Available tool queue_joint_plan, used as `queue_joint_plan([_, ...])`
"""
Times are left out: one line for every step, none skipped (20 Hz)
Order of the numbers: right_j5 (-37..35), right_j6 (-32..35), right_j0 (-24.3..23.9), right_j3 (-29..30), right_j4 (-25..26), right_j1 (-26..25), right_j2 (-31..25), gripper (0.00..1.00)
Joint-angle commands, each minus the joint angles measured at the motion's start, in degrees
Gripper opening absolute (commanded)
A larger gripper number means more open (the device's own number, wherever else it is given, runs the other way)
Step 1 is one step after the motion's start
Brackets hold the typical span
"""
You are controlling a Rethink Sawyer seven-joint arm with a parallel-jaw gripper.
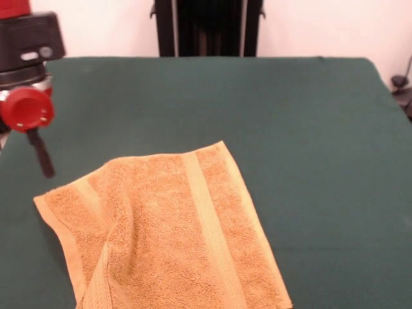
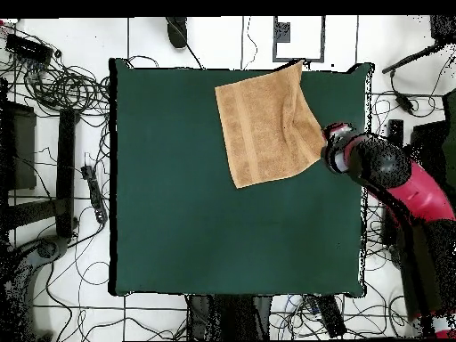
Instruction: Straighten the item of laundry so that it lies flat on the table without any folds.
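- The towel (image 1: pixel 170 232) lies on the green desk (image 1: pixel 309 129), spread most of the way, near the desk's front edge as the front camera sees it; from overhead it sits (image 2: pixel 267 125) toward the top right corner of the desk (image 2: pixel 196 223), one corner reaching right up to the top edge.
- It is not flat yet; a ridge of cloth runs down the left part in the front view, and the edge there looks rolled or doubled under; the right part, with its pale band, looks smooth.
- The hand (image 1: pixel 40 153) hangs at the left of the front view, off the towel's left corner and above the desk; overhead it shows (image 2: pixel 334 150) just beside the towel's right edge; near it, but I can't say it touches.
- Open or closed; I cannot tell; only a dark prong shows under the red cap, and nothing seems to be held.
- My read; this is the spot between pulls, the arm lining up on the bunched side.
- The next move, I'd judge, calls for catching that rumpled corner or edge low and drawing it outward, away from the smooth part; pull too far and the whole towel may slide instead of unfolding.
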State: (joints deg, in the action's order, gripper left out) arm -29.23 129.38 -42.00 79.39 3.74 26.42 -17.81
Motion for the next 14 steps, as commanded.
queue_joint_plan([-1.0, 3.3, 5.1, 8.3, -2.0, -3.2, -5.4, 1.0])
queue_joint_plan([-0.5, 3.6, 5.2, 8.5, -2.1, -3.4, -5.5, 1.0])
queue_joint_plan([-0.1, 4.1, 5.7, 8.5, -2.2, -3.6, -5.2, 1.0])
queue_joint_plan([0.6, 4.3, 5.9, 8.7, -2.1, -3.8, -5.0, 1.0])
queue_joint_plan([1.3, 4.3, 6.0, 9.0, -2.2, -4.1, -5.3, 1.0])
queue_joint_plan([2.0, 4.4, 6.1, 9.4, -2.2, -4.5, -5.6, 1.0])
queue_joint_plan([2.0, 4.5, 6.0, 9.8, -2.6, -4.8, -6.0, 1.0])
queue_joint_plan([2.1, 4.7, 6.0, 10.2, -3.0, -5.0, -6.4, 1.0])
queue_joint_plan([2.8, 5.1, 6.6, 10.2, -2.8, -5.2, -6.0, 1.0])
queue_joint_plan([2.8, 5.1, 6.7, 10.3, -3.0, -5.4, -6.2, 1.0])
queue_joint_plan([2.9, 5.0, 6.8, 10.5, -3.1, -5.6, -6.4, 1.0])
queue_joint_plan([2.8, 4.7, 6.7, 10.6, -3.3, -5.9, -6.7, 1.0])
queue_joint_plan([3.3, 4.7, 7.2, 10.2, -3.0, -6.2, -6.3, 1.0])
queue_joint_plan([3.4, 4.6, 7.3, 10.0, -2.8, -6.6, -6.3, 1.0])
